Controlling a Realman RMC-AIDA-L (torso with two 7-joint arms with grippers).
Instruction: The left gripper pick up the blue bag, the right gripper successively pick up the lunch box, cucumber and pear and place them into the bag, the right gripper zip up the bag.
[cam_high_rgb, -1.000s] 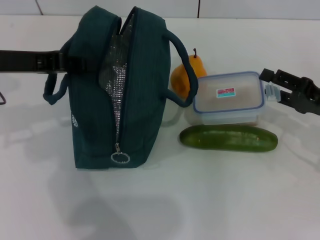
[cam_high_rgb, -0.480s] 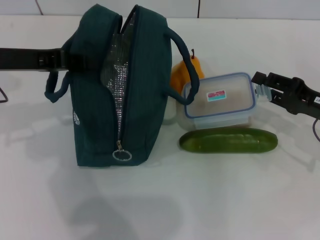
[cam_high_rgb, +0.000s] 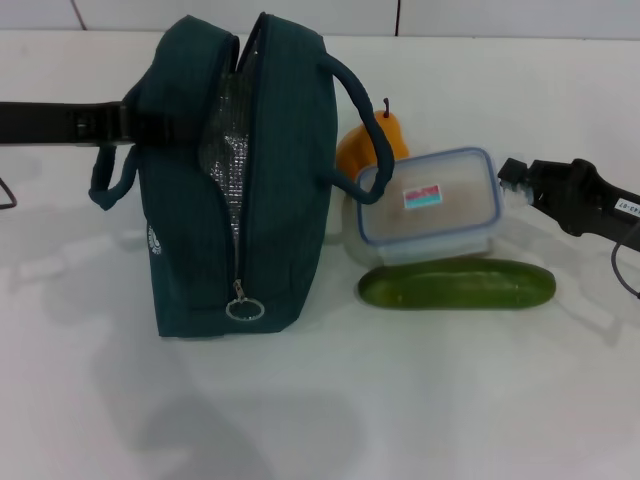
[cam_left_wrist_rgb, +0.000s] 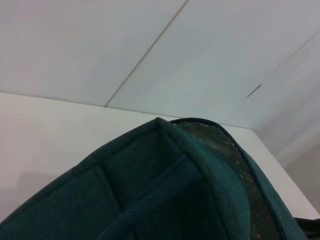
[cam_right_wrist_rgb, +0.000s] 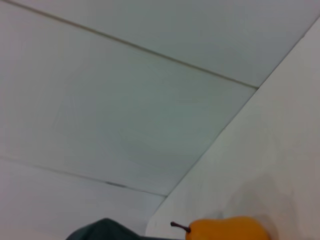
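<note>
The blue bag (cam_high_rgb: 240, 180) stands upright on the white worktop (cam_high_rgb: 420, 400), its long axis running away from the robot, the zipper ring (cam_high_rgb: 241, 310) at the near end. The zip is open along the top and silvery lining shows in the gap; nothing can be seen inside.

The left hand (cam_high_rgb: 125, 122) reaches in level from the left and is clenched on the bag's left handle.

The lunch box (cam_high_rgb: 428, 205) sits just right of the bag, tilted, its lid facing up and towards the robot. The right hand (cam_high_rgb: 515, 178) is closing on its right end clip.

The cucumber (cam_high_rgb: 457, 284) lies crosswise in front of the box.

The pear (cam_high_rgb: 371, 146) stands behind, stem up, partly hidden by the right handle. The right wrist view shows the pear (cam_right_wrist_rgb: 227, 228) clear of that handle; the left wrist view shows only the bag's top edge (cam_left_wrist_rgb: 190, 165).
</note>
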